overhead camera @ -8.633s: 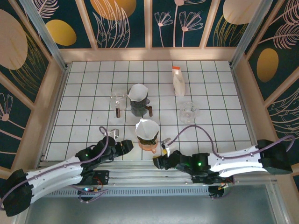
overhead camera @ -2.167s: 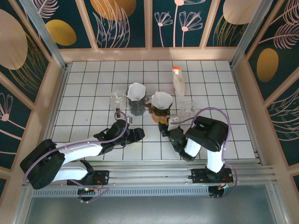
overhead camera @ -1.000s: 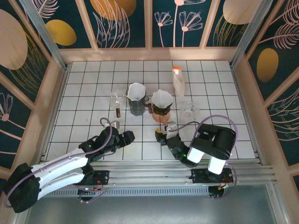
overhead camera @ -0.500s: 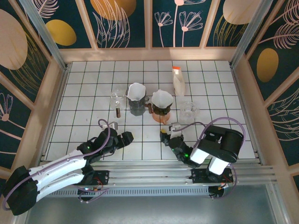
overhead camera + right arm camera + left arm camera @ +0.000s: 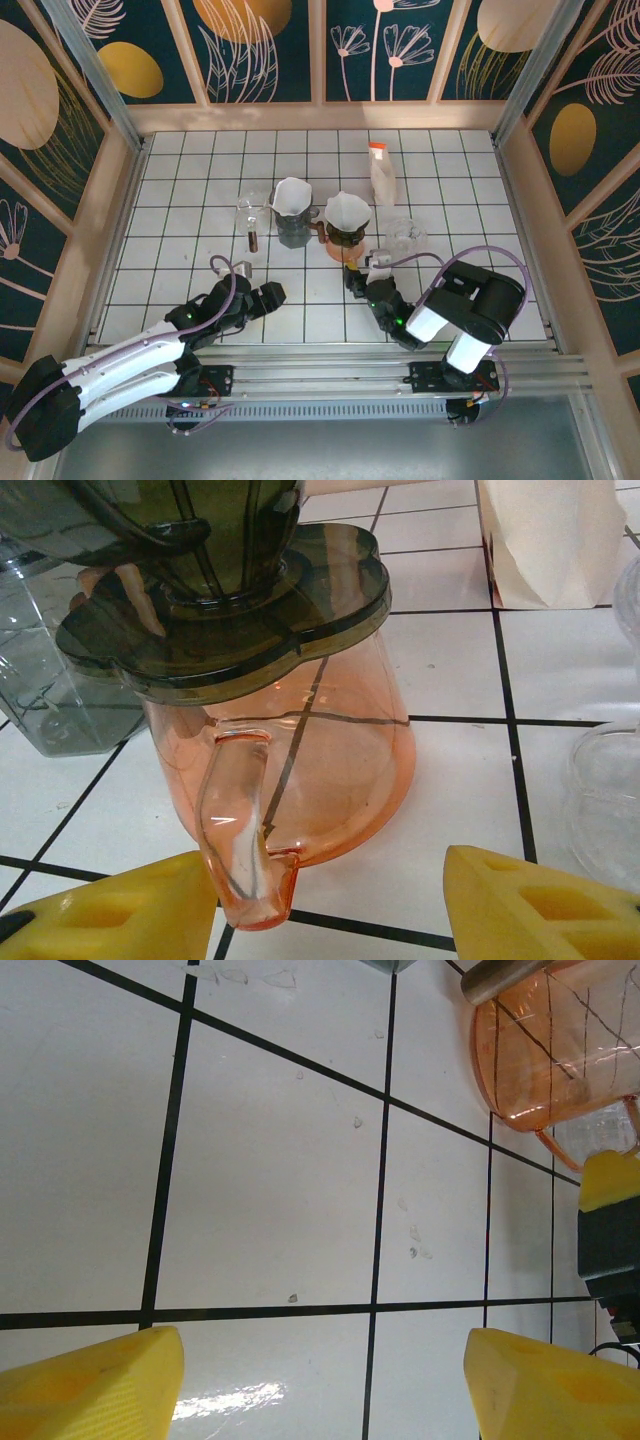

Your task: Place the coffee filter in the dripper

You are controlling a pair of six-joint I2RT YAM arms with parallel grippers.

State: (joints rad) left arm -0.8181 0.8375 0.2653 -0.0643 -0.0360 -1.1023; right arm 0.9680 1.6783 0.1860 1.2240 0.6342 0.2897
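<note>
Just before the orange carafe (image 5: 340, 760) carrying dripper (image 5: 230, 610) and coffee filter (image 5: 347, 211): right gripper (image 5: 325, 900) nearer now, jaws wide, empty; left gripper (image 5: 320, 1380) wide, empty.

table (image 5: 180, 180): white, black grid | carafe (image 5: 350, 770): orange | dripper (image 5: 230, 630): smoky dark | filter (image 5: 347, 212): white

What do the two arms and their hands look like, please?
Both the left arm and the right arm have white shells with black joints, and a thin lilac cable loops along each. A small green light glows near each wrist. The left hand and right hand are black, with chunky yellow fingers shaped like blunt wedges.
</note>
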